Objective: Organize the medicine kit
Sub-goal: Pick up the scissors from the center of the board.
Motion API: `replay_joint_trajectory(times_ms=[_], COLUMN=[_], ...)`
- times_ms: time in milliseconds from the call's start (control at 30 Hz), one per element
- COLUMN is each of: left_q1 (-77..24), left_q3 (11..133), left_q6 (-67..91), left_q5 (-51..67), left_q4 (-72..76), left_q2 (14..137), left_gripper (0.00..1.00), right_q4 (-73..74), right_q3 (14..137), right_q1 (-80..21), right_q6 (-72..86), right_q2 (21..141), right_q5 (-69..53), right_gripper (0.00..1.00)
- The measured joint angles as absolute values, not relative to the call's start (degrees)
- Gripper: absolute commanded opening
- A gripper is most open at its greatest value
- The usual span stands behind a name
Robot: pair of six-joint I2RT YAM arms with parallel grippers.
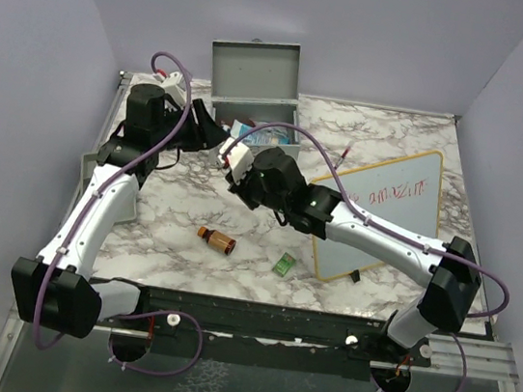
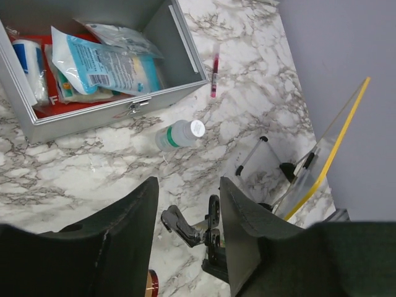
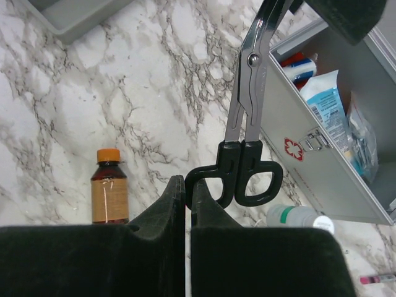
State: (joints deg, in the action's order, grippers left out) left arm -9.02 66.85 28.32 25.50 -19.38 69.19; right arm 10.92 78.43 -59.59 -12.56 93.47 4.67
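The medicine kit (image 1: 257, 71) stands open at the back of the table, its lid upright; it is a grey metal box (image 2: 93, 120) holding blue-white packets (image 2: 99, 62), with a red cross emblem on its front (image 3: 291, 148). Black-handled scissors (image 3: 244, 111) hang in the air in front of it. My right gripper (image 3: 187, 182) is shut on the edge of one handle loop. The blades run up between the fingers of my left gripper (image 2: 189, 185), which stands open around the scissors (image 2: 185, 228) with a gap on either side. Both grippers meet near the kit (image 1: 224, 150).
A clear bottle (image 2: 176, 135) with a white cap stands in front of the kit. An amber bottle (image 1: 216, 239) and a small green packet (image 1: 284, 265) lie nearer. A red pen (image 2: 214, 71) lies right of the kit. The whiteboard (image 1: 376, 212) leans at right; a grey tray (image 1: 85, 171) is at left.
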Motion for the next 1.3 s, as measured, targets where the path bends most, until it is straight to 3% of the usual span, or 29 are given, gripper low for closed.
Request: replay_joint_trajectory(times_ms=[200,300,367,467,567,700,867,933,1300], left_q1=[-8.88,-8.40,-8.32,-8.32,-8.34,-8.38,-8.38,-8.38,-8.64], left_q3=[66.13,64.88,64.62,64.62,64.49,63.92,63.70,63.61,63.59], left_q6=[30.02,30.83,31.48,32.27,33.74,35.68,37.43,37.74,42.09], left_q5=[30.35,30.72,31.24,32.01,33.28,34.15,33.04,31.94,22.09], left_q4=[-19.51,-19.59,-19.66,-19.51,-18.72,-16.86,-14.11,-12.84,0.97], left_q2=[68.64,67.51,66.85,66.22,66.22,66.22,66.26,66.50,80.18], left_gripper=[0.09,0.00,0.00,0.00,0.00,0.00,0.00,0.00,0.00], right_q4=[12.47,13.23,13.37,13.30,13.08,13.50,15.20,16.45,16.58], right_q3=[78.46,78.39,78.26,78.17,77.12,75.68,71.46,70.63,70.57], right_q1=[-59.13,-59.13,-59.13,-59.11,-58.87,-58.76,-58.76,-58.74,-58.74], right_q6=[-18.59,-20.34,-21.17,-21.80,-21.93,-21.08,-19.38,-18.20,-8.05], right_q2=[93.43,93.32,93.21,92.90,91.66,89.60,83.26,80.62,69.63], right_q5=[2.76,2.50,2.17,2.02,2.02,1.78,-1.17,-2.33,-3.90], right_gripper=[0.00,0.00,0.04,0.18,0.37,0.70,0.85,0.98,1.00])
